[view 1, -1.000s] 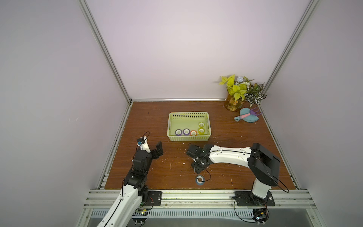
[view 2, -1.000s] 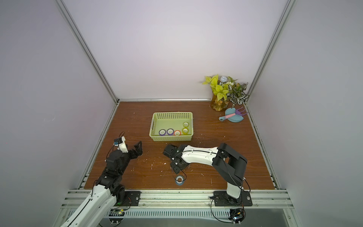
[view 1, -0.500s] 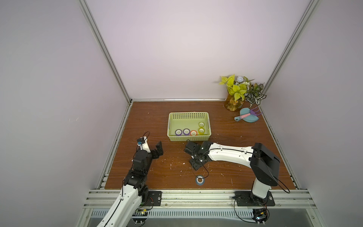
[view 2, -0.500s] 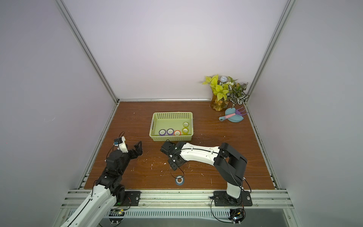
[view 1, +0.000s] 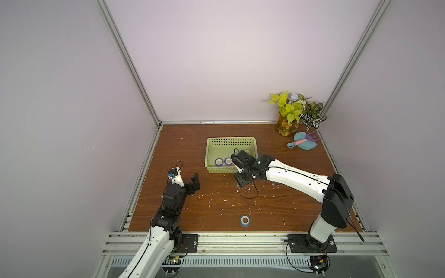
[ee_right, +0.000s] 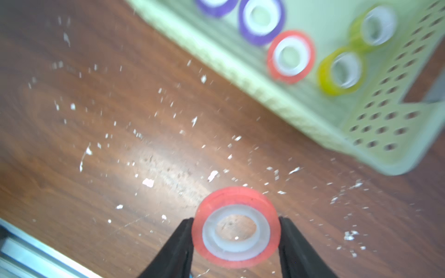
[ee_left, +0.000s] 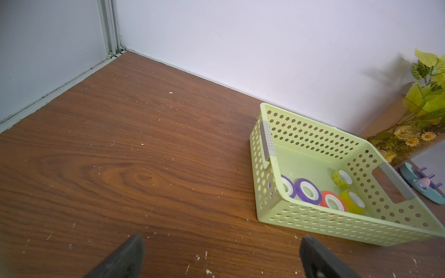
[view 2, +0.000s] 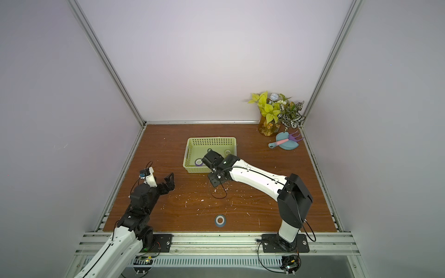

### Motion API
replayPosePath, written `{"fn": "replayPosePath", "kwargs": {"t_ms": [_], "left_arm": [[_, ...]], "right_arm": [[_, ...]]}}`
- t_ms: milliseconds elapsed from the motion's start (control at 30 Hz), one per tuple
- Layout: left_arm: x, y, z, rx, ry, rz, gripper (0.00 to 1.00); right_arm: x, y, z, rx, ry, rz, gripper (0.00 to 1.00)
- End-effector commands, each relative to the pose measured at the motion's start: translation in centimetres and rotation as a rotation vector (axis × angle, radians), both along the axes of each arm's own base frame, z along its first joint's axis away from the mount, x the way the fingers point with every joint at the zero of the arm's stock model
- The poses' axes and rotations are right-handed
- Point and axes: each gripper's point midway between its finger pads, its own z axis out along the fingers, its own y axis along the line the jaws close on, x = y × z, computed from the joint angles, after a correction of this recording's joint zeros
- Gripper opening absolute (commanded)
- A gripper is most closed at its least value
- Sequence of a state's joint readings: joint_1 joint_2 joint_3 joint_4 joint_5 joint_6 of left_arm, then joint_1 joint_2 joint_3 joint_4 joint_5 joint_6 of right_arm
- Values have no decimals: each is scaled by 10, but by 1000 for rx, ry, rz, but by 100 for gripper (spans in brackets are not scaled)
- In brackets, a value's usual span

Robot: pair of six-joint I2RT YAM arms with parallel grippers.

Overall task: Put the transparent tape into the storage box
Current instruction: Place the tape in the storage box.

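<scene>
In the right wrist view my right gripper (ee_right: 236, 221) is shut on an orange-red roll of transparent tape (ee_right: 237, 192), held above the table just in front of the storage box (ee_right: 301, 120). The pale green storage box (view 1: 231, 139) holds two purple rolls (ee_left: 308, 191), one orange-red roll (ee_left: 333, 202) and two yellow rolls (ee_left: 352, 199). A blue roll (view 1: 245, 220) lies flat near the table's front edge. My left gripper (ee_left: 222, 240) stands open and empty over the table, left of the box.
A vase of plants (view 1: 289, 115) and a blue dustpan with a small rake (view 1: 304, 142) stand in the back right corner. White flecks litter the wooden table (view 1: 180, 149). A black cable loop (view 1: 248, 192) hangs under my right arm (view 1: 289, 175).
My right arm has moved away from the table's front towards the storage box, carrying the orange-red roll. The left arm has stayed still.
</scene>
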State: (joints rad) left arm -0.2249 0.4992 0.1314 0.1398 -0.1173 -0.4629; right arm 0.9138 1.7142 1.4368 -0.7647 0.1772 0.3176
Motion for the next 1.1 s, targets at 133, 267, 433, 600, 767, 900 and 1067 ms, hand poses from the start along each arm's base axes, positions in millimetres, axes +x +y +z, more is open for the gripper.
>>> {"fn": "replayPosePath", "kwargs": {"t_ms": [133, 267, 433, 600, 767, 900, 1067], "left_arm": [[1, 4, -1, 2, -9, 16, 100], [0, 4, 0, 2, -9, 16, 100], [-1, 8, 0, 0, -7, 37, 100], [-1, 8, 0, -1, -9, 36, 100], [0, 7, 0, -1, -8, 31, 100], [0, 7, -1, 0, -8, 32, 100], [0, 7, -1, 0, -6, 33, 100]], "right_arm": [[57, -6, 45, 44, -99, -23, 56], [86, 1, 52, 67, -119, -41, 56], [124, 10, 53, 92, -138, -64, 56], [151, 20, 41, 86, -140, -79, 56], [170, 26, 22, 71, -126, -93, 56], [182, 28, 10, 60, -123, -107, 56], [190, 25, -9, 32, -104, -120, 56]]}}
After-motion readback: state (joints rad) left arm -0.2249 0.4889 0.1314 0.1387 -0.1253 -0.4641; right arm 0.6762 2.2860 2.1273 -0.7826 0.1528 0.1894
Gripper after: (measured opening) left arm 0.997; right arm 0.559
